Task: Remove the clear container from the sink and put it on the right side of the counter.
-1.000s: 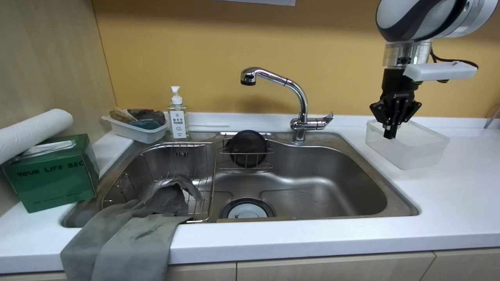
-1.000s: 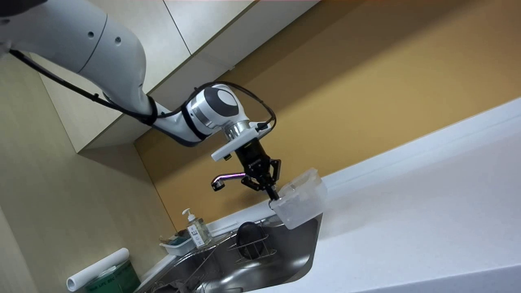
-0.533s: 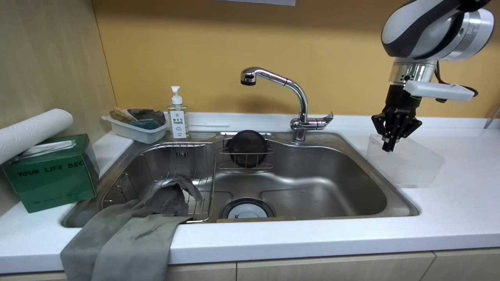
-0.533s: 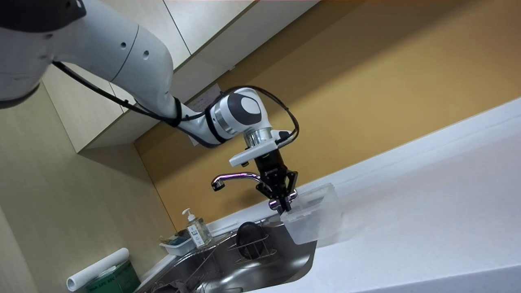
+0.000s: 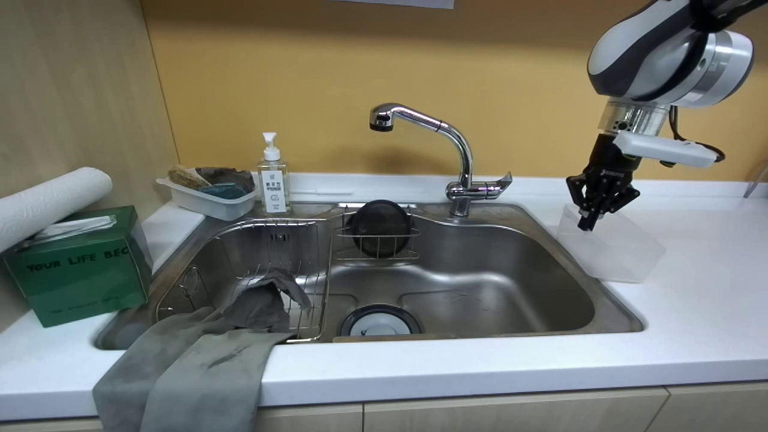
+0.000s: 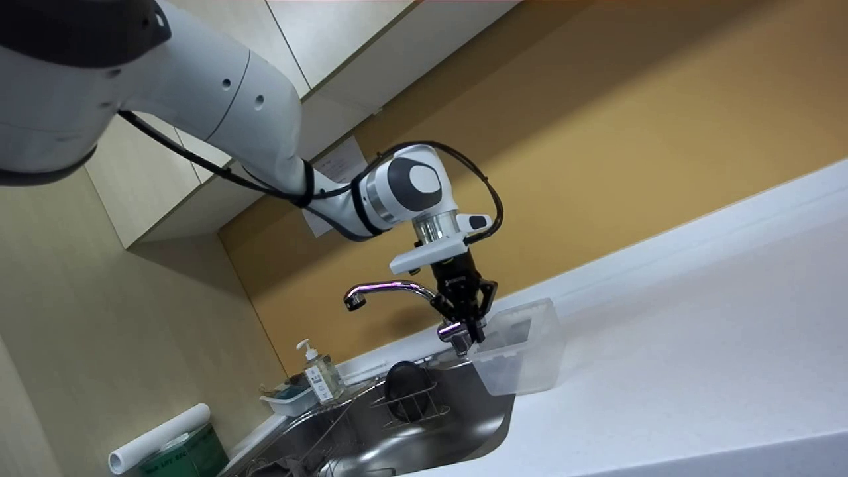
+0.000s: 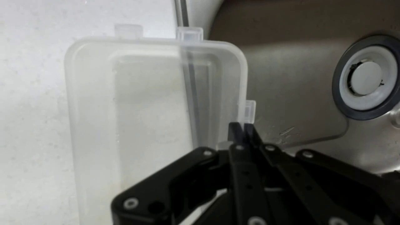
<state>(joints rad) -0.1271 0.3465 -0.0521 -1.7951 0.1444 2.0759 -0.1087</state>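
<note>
Beside the sink [image 5: 480,300], a box [image 5: 78,279] reads "YOUR LIFE…".

The tool [image 7: 242,126] pinches the clear container [image 7: 150,118] by its right wall as the wrist view looks down on them, the black fingertips [image 7: 234,133] nearly together with the plastic between, just below a tab [image 7: 249,111] on that rim. I see two more tabs [image 7: 189,33] jutting from the container's top edge. Left of the container spreads the white, speckled surface [image 7: 31,125]; right of the container lies the steel sink [image 7: 290,81], its straight edge showing through the cloudy plastic. Farther right, well apart from the container, the drain [image 7: 366,78] shows a white cap inside a dark ring.
</note>
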